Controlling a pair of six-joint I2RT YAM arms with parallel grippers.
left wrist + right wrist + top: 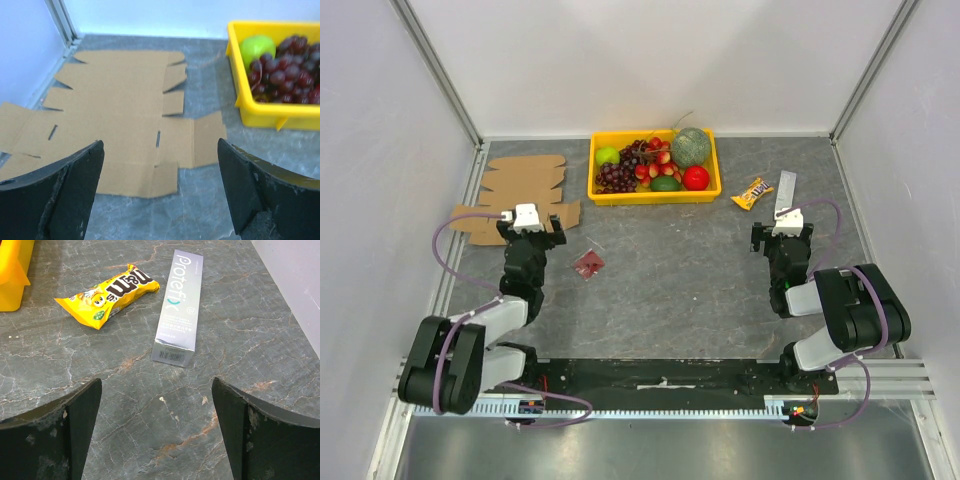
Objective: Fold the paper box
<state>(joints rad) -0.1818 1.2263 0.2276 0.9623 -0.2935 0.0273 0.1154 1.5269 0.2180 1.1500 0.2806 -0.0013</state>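
The paper box [525, 185] lies flat and unfolded as a brown die-cut sheet at the far left of the table, near the left wall. In the left wrist view the paper box [120, 115] spreads out just ahead of my fingers, flaps and slots visible. My left gripper [530, 228] hovers over the sheet's near edge, open wide with nothing between its jaws [160, 142]. My right gripper [783, 235] is far off on the right side, also open and empty [156, 380] above bare table.
A yellow tray [655, 196] of fruit stands at the back centre, its corner [270, 117] right of the sheet. A small dark-red packet [588, 263] lies mid-table. A yellow candy packet [107, 295] and a silver carton [180, 310] lie ahead of the right gripper.
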